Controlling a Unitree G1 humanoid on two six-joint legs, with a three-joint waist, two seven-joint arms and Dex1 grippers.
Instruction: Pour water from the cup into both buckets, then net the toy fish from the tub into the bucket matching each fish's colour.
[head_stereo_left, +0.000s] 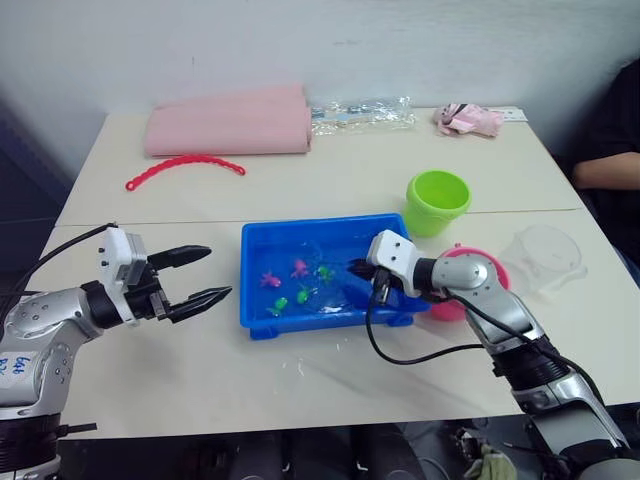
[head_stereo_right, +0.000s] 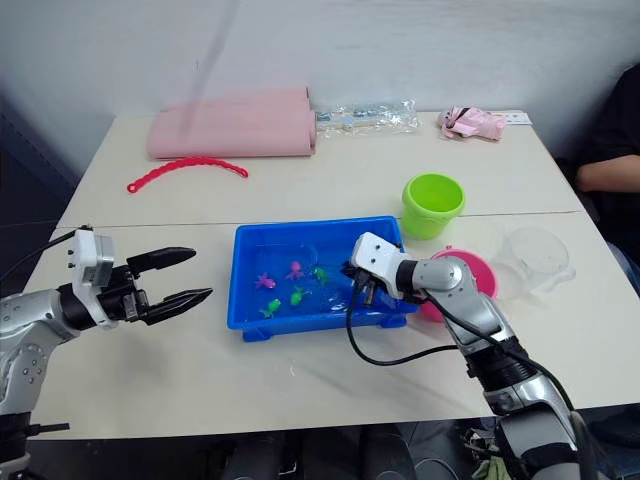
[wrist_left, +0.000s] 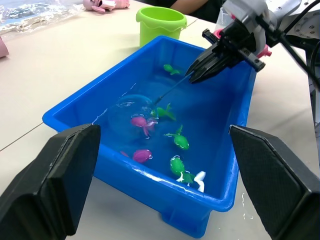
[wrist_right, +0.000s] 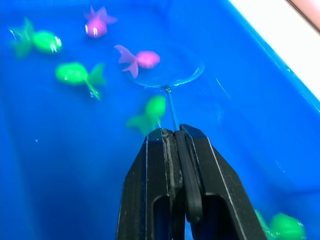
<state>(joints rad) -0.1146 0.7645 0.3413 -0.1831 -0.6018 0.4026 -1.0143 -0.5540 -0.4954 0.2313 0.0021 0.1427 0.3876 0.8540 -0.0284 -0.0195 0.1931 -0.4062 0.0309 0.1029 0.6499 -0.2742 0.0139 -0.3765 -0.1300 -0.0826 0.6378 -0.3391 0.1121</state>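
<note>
While right end effector (wrist_right: 172, 132) pinches net (wrist_right: 170, 75), hoop under pink fish (wrist_right: 137, 60).

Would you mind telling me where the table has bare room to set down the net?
Free: the strip between the red beaded strip and the tub, and the near edge in front of the tub. Crowded: right of the tub, where the green bucket, pink bucket, cup and right gripper sit close together.

Shallow rectangular blue plastic tub (head_stereo_left: 255, 300): table centre, holding tiny green and pink plastic fish (wrist_left: 177, 141). Lime green plastic bucket (head_stereo_left: 437, 201): behind its right corner. Pink plastic bucket (head_stereo_left: 492, 268): right. Clear plastic cup (head_stereo_left: 545, 256): farther right.
</note>
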